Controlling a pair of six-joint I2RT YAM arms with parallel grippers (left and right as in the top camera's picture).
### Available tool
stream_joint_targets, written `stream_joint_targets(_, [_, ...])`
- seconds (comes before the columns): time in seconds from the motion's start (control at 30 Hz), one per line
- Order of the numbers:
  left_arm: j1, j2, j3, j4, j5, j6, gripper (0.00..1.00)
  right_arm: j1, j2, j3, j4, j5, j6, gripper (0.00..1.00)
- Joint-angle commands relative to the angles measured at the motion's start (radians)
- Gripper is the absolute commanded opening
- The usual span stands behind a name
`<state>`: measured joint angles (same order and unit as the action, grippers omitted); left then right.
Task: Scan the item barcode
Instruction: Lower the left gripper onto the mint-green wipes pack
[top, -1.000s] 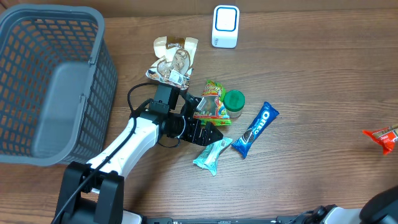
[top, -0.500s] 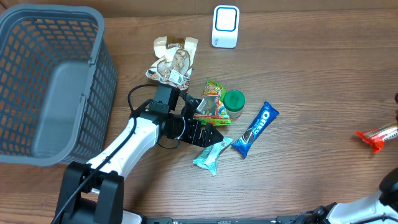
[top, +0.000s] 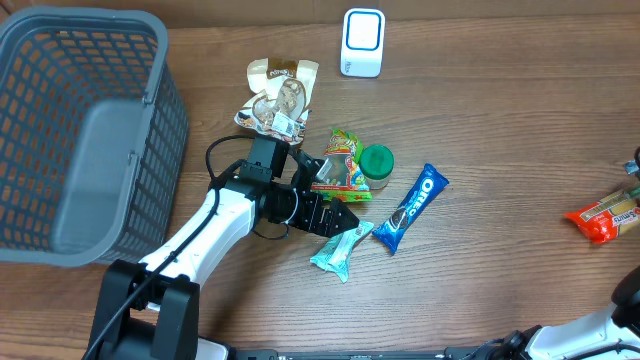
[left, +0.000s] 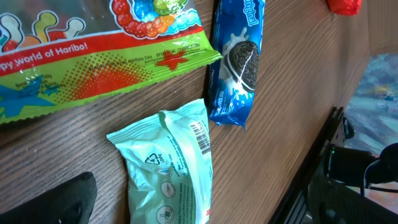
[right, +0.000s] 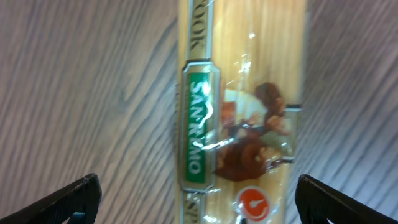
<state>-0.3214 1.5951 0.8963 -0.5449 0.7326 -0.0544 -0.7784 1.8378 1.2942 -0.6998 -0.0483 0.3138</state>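
Note:
A white barcode scanner stands at the table's far edge. An orange-red pasta packet lies flat at the right edge. In the right wrist view this packet lies between the wide-apart fingers of my right gripper, which is open and not touching it. My left gripper hovers open over a mint-green packet. That packet's barcode faces up in the left wrist view. Both dark fingertips show there.
A grey mesh basket fills the left side. A Haribo bag, a green-lidded tub, a blue Oreo pack and a beige foil snack bag cluster round the left gripper.
My right gripper has opened and let go of the pasta packet, which now lies on the table, shifted slightly left. The left arm has not moved.

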Motion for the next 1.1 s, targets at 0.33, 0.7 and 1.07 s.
stream_joint_targets(0.33, [-0.006,-0.021,0.086,-0.079,-0.143,0.032,1.00,0.069,-0.339,0.048,-0.002,-0.285,-0.025,1.00])
stream_joint_targets(0.7, [-0.007,-0.021,0.151,-0.281,-0.336,0.032,1.00,0.540,-0.589,0.048,-0.089,-0.006,-0.109,1.00])
stream_joint_targets(1.07, [-0.117,-0.021,0.151,-0.398,-0.457,-0.022,1.00,0.663,-0.611,0.048,-0.252,-0.169,-0.074,1.00])
